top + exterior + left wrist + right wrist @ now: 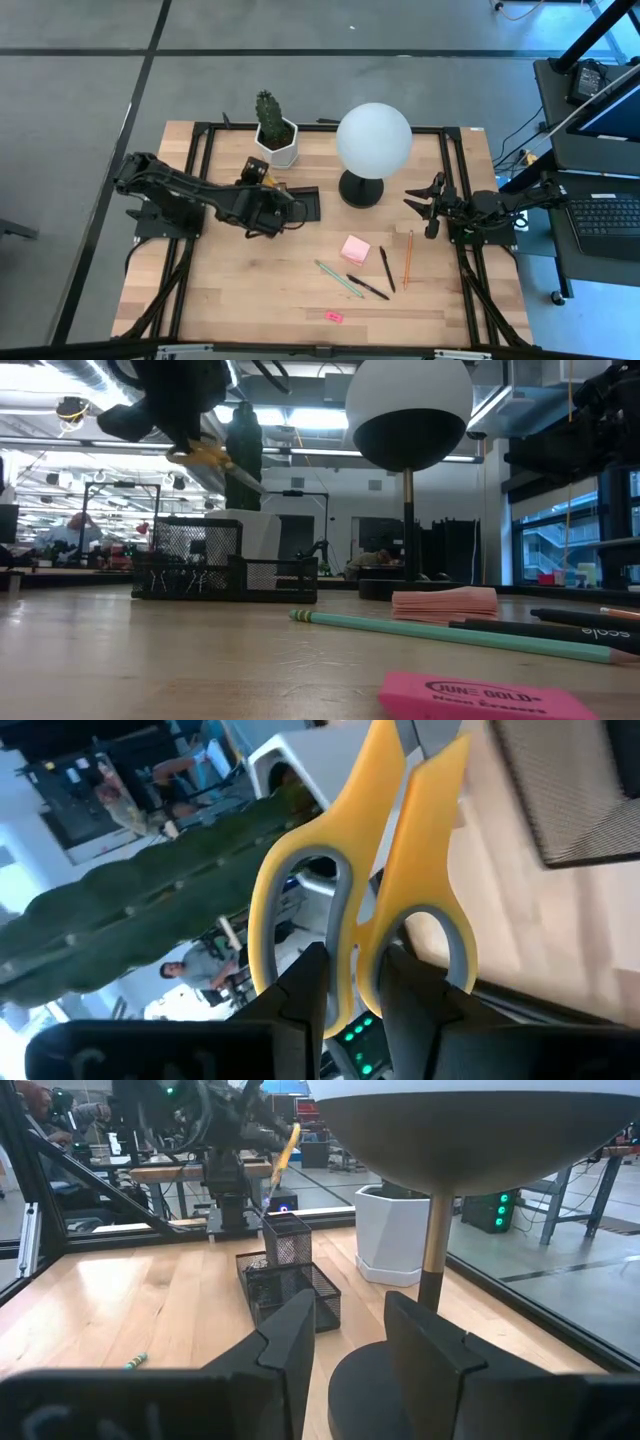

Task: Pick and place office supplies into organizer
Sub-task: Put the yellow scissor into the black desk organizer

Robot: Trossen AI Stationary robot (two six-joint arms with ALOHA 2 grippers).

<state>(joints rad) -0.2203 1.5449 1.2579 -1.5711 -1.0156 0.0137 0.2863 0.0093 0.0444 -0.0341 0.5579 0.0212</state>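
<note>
Scissors (pixel 380 870) are in the air, not yet in the organizer (pixel 300 203): the left tool (pixel 268 212) is clamped on their yellow handles, as the left wrist view shows with both dark fingers (pixel 305 982) pinching just below the finger loops. In the low view the scissors hang tilted above the black mesh organizer, blades pointing down and toward the lamp (pixel 372 142) side, with the tip well clear of the basket's rim. So another item looks about to be dropped in, but it has not been let go.

Some clips already lie inside the organizer, seen through the mesh. Most of the job appears to remain. On the tabletop (pixel 230 290), well apart from the organizer, lie the pink sticky-note pad (pixel 355 248), a green pencil (pixel 339 279), two black pens (pixel 368 287), an orange pencil (pixel 408 258) and a pink eraser (pixel 333 316) near the front edge.

The left arm reaches in from its side with the forearm low and the wrist bent over the organizer, next to the cactus (pixel 267 114) pot. The right arm waits at the right edge of the tabletop, its right tool (pixel 432 207) open, empty and facing the lamp's base.
</note>
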